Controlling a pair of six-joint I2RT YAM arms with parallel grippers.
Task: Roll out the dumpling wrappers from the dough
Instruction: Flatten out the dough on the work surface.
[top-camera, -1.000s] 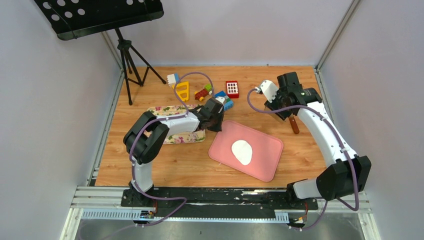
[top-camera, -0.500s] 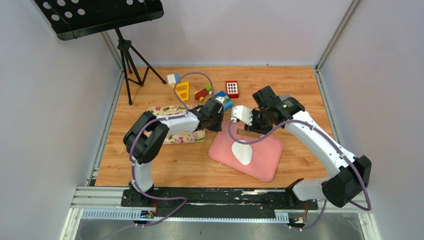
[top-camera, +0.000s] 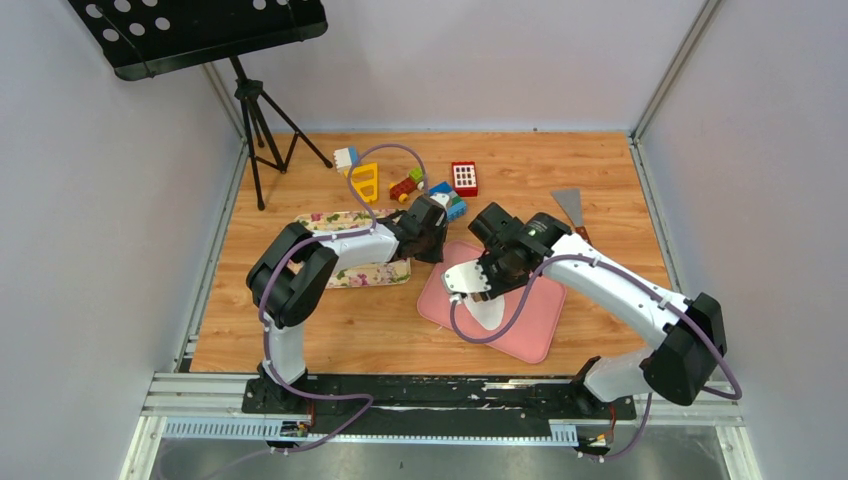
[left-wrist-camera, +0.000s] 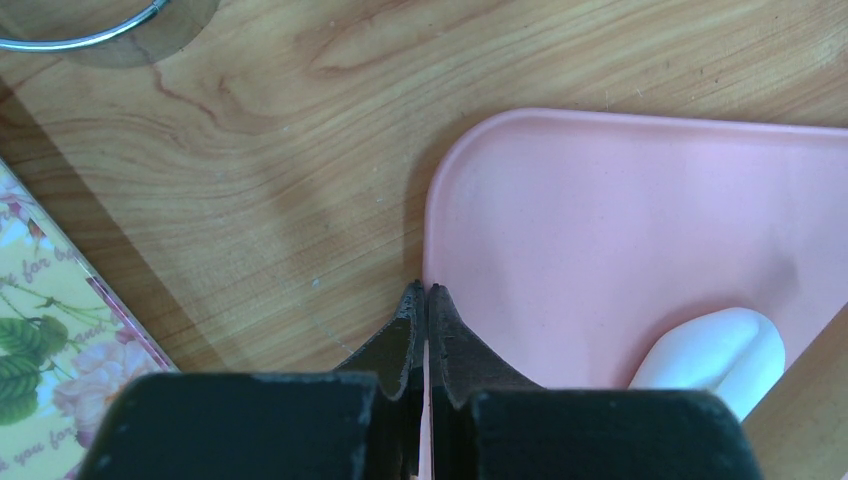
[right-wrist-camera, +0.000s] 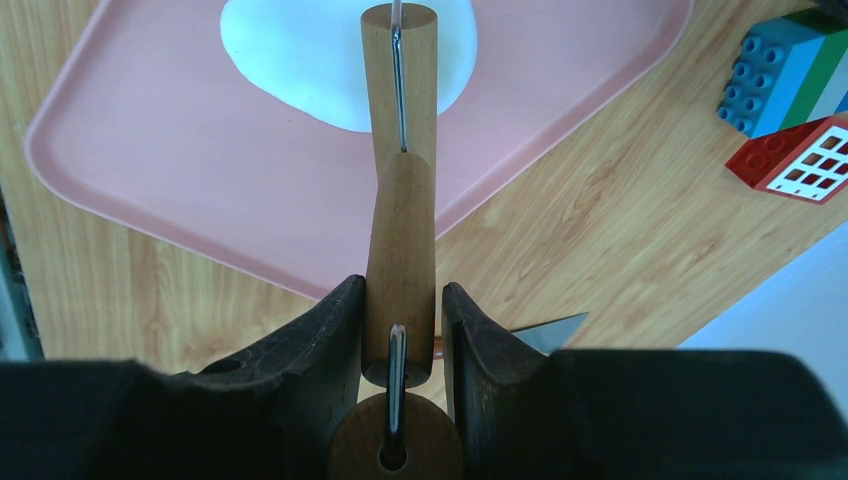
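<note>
At the surface's (top-camera: 300, 330) 10 o'clock corner stands a black music stand (top-camera: 200, 30) on a tripod. Toward 9 o'clock lies a floral board (top-camera: 375, 273), with the left arm stretched across it. The left gripper (left-wrist-camera: 426, 300) has its jaws pressed together on nothing, its tips low at the 10 o'clock corner of the pink mat (left-wrist-camera: 620, 220); whether they touch the mat's rim I cannot tell.

Toy blocks lie near 12 o'clock of the surface: a yellow one (top-camera: 365, 183), a blue one (top-camera: 452, 204) and a red one (top-camera: 464, 178).

The pink mat sits just right of the surface's centre, turned askew. The dough (right-wrist-camera: 290, 60) lies on it near the middle, a flattened white patch of uneven outline. The right gripper (right-wrist-camera: 400, 300) is clamped on the handle of a wooden roller (right-wrist-camera: 398, 220), whose barrel reaches over the dough's edge. I cannot tell whether it presses on the dough.

At 2 o'clock from the mat, well apart from it, a metal scraper (top-camera: 569, 203) lies on the bare wood.
</note>
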